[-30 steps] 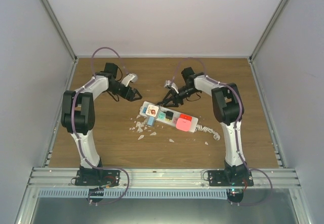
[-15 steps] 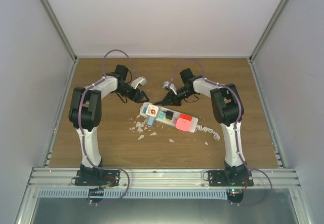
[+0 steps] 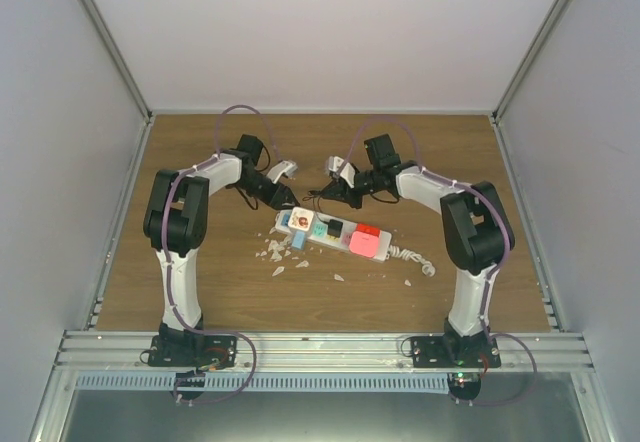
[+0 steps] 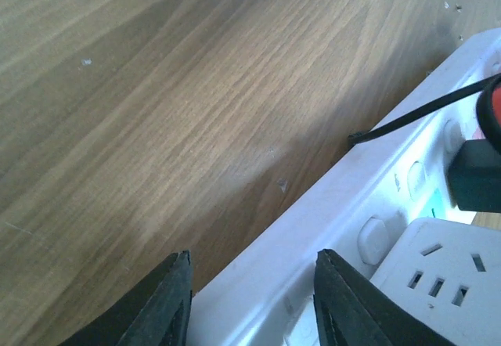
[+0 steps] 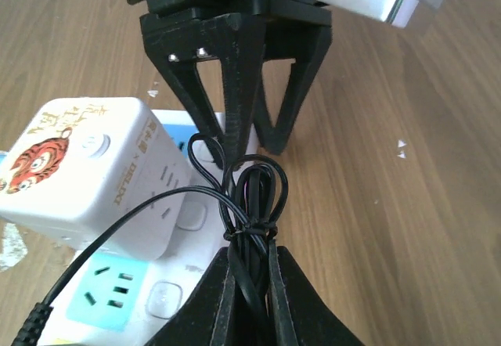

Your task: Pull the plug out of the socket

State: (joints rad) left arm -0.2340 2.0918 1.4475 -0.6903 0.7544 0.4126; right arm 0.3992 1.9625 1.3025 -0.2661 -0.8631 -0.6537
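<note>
The socket (image 3: 322,229), a long white strip with pastel squares, lies mid-table. A black plug (image 3: 336,227) sits in its face, seen in the left wrist view as a black block (image 4: 477,178) with a thin black cord (image 4: 407,119). My right gripper (image 3: 318,195) (image 5: 250,248) is shut on the tied bundle of that black cord (image 5: 254,197), just above the strip's left end. My left gripper (image 3: 288,202) (image 4: 253,255) stands open, its fingers astride the strip's left end (image 4: 313,228). Whether they touch it does not show.
A white cube adapter with a tiger picture (image 5: 86,166) and a pink adapter (image 3: 365,242) sit on the strip. The strip's coiled white cord (image 3: 415,260) trails right. White scraps (image 3: 275,254) litter the wood in front. Enclosure walls stand on three sides.
The left arm swung right to the strip's left end and its jaws narrowed. The right gripper shut on the black cord bundle and shifted slightly back.
</note>
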